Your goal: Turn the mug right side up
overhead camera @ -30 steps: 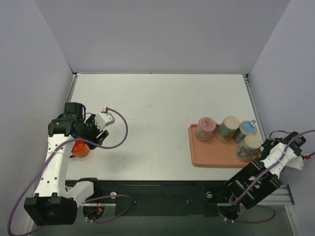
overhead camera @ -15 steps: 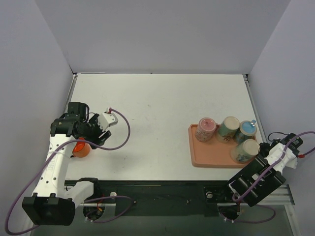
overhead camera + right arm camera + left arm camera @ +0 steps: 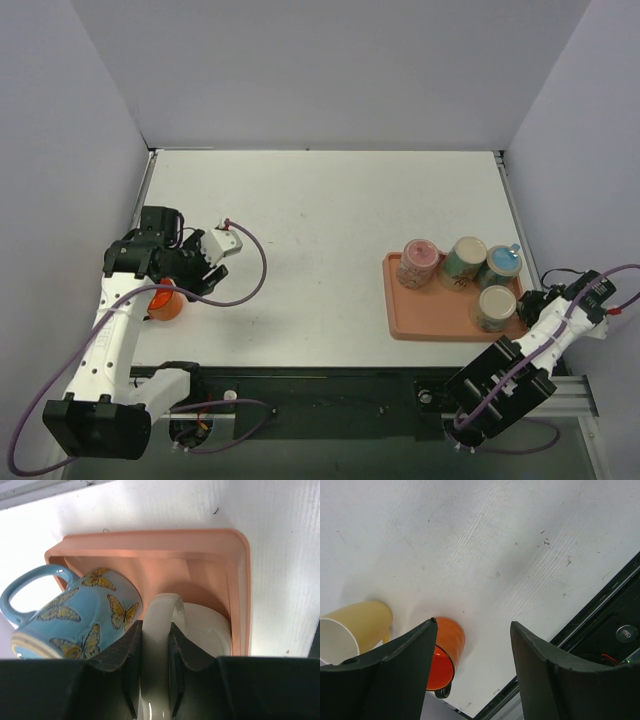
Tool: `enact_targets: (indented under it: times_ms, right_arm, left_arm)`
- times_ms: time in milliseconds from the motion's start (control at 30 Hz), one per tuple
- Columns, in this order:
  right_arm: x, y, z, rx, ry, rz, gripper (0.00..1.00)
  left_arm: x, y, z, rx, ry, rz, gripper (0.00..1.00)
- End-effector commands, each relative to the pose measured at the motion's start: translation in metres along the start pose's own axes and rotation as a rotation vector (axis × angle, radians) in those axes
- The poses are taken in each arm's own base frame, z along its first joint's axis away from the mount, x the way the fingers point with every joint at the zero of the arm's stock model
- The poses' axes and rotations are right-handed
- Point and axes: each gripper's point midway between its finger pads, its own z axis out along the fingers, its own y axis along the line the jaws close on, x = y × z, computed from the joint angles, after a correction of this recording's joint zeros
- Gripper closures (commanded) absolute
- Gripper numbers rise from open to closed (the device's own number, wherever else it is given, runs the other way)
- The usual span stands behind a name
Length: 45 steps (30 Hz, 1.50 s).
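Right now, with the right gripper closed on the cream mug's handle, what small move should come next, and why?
I would probably keep the right gripper shut on the handle and lift and tip the mug. In the top view the cream ceramic mug seems to stand upside down in the salmon plastic tray, so the turn is still to be done. Lift slowly: the blue butterfly mug is close beside the gripper.

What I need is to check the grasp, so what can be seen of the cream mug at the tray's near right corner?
The cream mug looks like glazed ceramic, pale, with a faint pattern on its side. It stands in the near right corner of the pink tray, close to the wall. The right gripper is shut on its cream loop handle. The blue butterfly mug sits right beside it. From above, its top face is plain cream; that seems to be the base.
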Motion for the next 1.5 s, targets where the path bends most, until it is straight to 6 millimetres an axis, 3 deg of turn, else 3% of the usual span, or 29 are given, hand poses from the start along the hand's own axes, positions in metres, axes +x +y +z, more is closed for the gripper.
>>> enact_targets:
  times_ms: [0,333,933,1200,1467]
  right_arm:
    - [0.004,-0.001,-0.022,0.008,-0.011,-0.064,1.00]
    - [0.014,0.019,-0.047,-0.070,-0.038,-0.188,1.00]
    - [0.066,0.032,-0.094,-0.220,-0.001,-0.528,1.00]
    - [0.091,0.037,-0.104,-0.311,0.082,-0.640,1.00]
    - [0.111,0.041,-0.141,-0.413,0.124,-0.759,1.00]
  left_arm:
    - [-0.023,0.010,-0.013,-0.047,-0.068,0.037,0.30]
    - [-0.034,0.013,-0.016,-0.047,-0.084,0.060,0.30]
    - [-0.070,-0.002,-0.028,0.034,-0.215,-0.005,0.29]
    - [-0.086,-0.001,-0.034,0.042,-0.263,-0.035,0.29]
    - [-0.116,-0.025,-0.050,0.176,-0.393,-0.125,0.29]
